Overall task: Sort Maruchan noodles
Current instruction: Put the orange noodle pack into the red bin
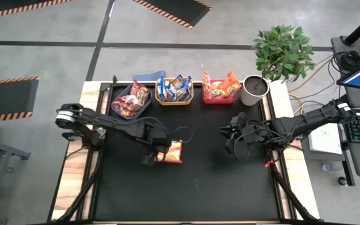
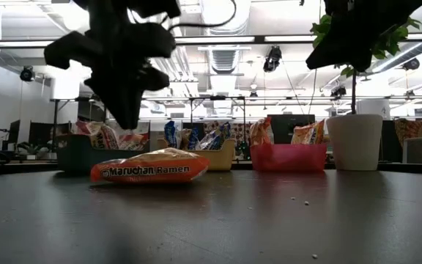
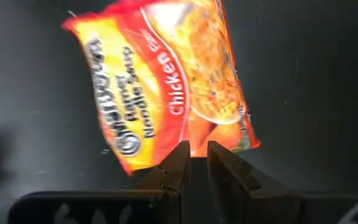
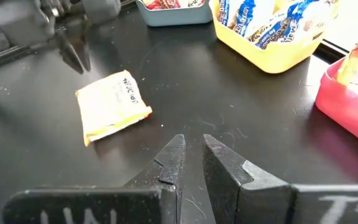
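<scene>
One Maruchan packet [image 1: 175, 152], yellow-orange with red trim and "Chicken" on its front, lies flat on the black mat [image 1: 199, 187] near the table's middle; it also shows in the low view [image 2: 150, 167] and the right wrist view [image 4: 114, 106]. My left gripper [image 1: 157, 154] hovers just left of it and above it [image 2: 127, 99], fingers nearly together, with the packet ahead of its fingertips [image 3: 166, 81]. My right gripper [image 1: 230, 134] waits over the mat's right half, shut on nothing [image 4: 192, 146]. More packets fill the bins at the far edge.
Along the far edge stand a blue bin [image 1: 132, 100] with red-trimmed packets, a yellow bin [image 1: 174, 90] with blue-trimmed ones, a red bin [image 1: 220, 89] with orange ones, and a white plant pot [image 1: 254, 89]. Bare mat lies toward the near edge.
</scene>
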Robot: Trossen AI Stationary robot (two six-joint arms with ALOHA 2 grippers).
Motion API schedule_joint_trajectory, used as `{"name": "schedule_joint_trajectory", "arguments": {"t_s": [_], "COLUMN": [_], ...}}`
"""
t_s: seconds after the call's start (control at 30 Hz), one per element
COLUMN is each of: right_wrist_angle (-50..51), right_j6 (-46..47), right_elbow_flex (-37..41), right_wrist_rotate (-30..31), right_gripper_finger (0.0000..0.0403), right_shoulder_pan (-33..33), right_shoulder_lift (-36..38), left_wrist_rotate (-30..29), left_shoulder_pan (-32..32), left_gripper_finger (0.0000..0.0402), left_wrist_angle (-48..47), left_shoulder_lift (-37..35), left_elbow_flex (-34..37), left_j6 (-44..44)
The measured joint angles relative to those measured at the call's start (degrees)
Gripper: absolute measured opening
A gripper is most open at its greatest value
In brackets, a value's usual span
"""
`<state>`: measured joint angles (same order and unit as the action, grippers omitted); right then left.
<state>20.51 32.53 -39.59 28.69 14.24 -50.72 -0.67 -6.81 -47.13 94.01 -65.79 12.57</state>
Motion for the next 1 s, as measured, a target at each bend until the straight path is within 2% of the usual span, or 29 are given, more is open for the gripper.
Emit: {"name": "schedule_joint_trajectory", "arguments": {"t_s": [0.1, 0.3, 0.47, 0.7, 0.83, 1.0], "right_wrist_angle": [-0.04, -0.54, -9.42, -22.45, -22.69, -22.48], "right_j6": [-0.02, -0.11, -0.20, 2.02, 3.73, -0.49], "right_elbow_flex": [0.00, 0.01, 1.30, 0.44, -4.46, -9.93], "right_wrist_rotate": [0.00, 0.01, -0.06, -5.29, -10.50, -11.10], "right_gripper_finger": [0.0043, 0.0043, 0.0043, 0.0043, 0.0043, 0.0043], "right_shoulder_pan": [0.00, 0.00, 0.00, -0.70, -2.72, -3.54], "right_shoulder_lift": [0.00, -0.06, -2.69, -13.29, -20.10, -28.21], "left_wrist_rotate": [-0.30, -0.42, -1.49, -2.31, -2.29, -2.40], "left_shoulder_pan": [0.77, 1.47, 1.47, 1.20, 0.37, -0.98], "left_gripper_finger": [0.0039, 0.0038, 0.0039, 0.0039, 0.0039, 0.0039], "left_wrist_angle": [3.40, 18.20, 27.80, 28.93, 32.23, 39.87], "left_shoulder_lift": [-3.78, -12.59, -18.70, -22.28, -22.03, -21.56], "left_elbow_flex": [2.73, 10.79, 19.93, 28.08, 30.84, 33.63], "left_j6": [1.79, 3.74, 3.62, 1.42, 0.03, -2.82]}}
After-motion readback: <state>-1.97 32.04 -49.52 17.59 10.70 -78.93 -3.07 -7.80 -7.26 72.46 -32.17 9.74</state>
